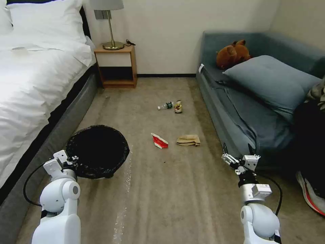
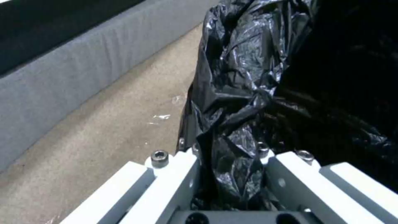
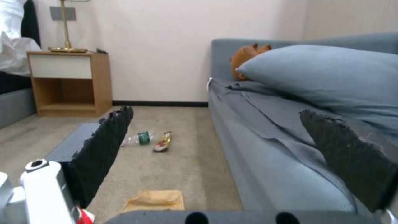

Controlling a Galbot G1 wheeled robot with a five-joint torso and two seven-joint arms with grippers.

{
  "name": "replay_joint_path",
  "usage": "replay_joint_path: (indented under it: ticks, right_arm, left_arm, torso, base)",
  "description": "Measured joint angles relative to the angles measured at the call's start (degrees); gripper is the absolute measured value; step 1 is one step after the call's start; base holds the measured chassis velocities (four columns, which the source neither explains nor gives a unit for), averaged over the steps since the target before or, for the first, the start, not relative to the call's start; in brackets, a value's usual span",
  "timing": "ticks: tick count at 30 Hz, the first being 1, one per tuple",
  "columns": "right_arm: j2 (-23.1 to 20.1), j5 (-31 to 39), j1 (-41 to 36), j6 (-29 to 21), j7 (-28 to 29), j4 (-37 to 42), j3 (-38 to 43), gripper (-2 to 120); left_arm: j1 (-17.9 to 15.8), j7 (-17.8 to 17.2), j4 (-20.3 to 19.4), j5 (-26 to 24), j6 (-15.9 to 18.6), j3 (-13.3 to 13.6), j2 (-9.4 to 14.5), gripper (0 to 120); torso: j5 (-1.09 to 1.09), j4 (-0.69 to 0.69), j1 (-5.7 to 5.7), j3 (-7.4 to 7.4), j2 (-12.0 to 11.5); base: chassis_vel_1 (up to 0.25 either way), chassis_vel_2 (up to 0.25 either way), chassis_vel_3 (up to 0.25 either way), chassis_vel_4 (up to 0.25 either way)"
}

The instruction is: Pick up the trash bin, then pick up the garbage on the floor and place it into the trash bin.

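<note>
The trash bin (image 1: pixel 97 150), lined with a crinkly black bag, is at the lower left beside the bed. My left gripper (image 1: pixel 69 160) is shut on its near rim; in the left wrist view the white fingers (image 2: pixel 174 174) pinch the bag (image 2: pixel 236 93). Ahead on the carpet lies the garbage: a red-and-white wrapper (image 1: pixel 159 140), a brown paper bag (image 1: pixel 188 140), a small bottle (image 1: pixel 166 105) and a dark-gold wrapper (image 1: pixel 178 106). My right gripper (image 1: pixel 228 157) hangs open by the sofa, nothing between its black pads (image 3: pixel 105 146). Its view shows the bottle (image 3: pixel 139 139), gold wrapper (image 3: pixel 162 143) and paper bag (image 3: pixel 155 199).
A white bed (image 1: pixel 34 84) runs along the left and a blue sofa (image 1: pixel 237 115) with a pillow and plush toy along the right. A wooden nightstand (image 1: pixel 116 66) with a lamp stands at the far wall. A person's shoe (image 1: pixel 309 195) is at the right edge.
</note>
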Motion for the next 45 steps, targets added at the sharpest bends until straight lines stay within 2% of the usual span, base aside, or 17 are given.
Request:
replay_joint_path:
  ticks: [45]
  right_arm:
    - [0.04,0.28,-0.03,0.35,-0.55,-0.35,0.24,100]
  left_arm:
    - [0.31,0.49,0.98,2.30,-0.67,-0.15,-0.02,2]
  torso:
    - [0.00,0.00,0.00,0.00,0.00]
  base:
    - [-0.056,0.055,0.055,-0.053]
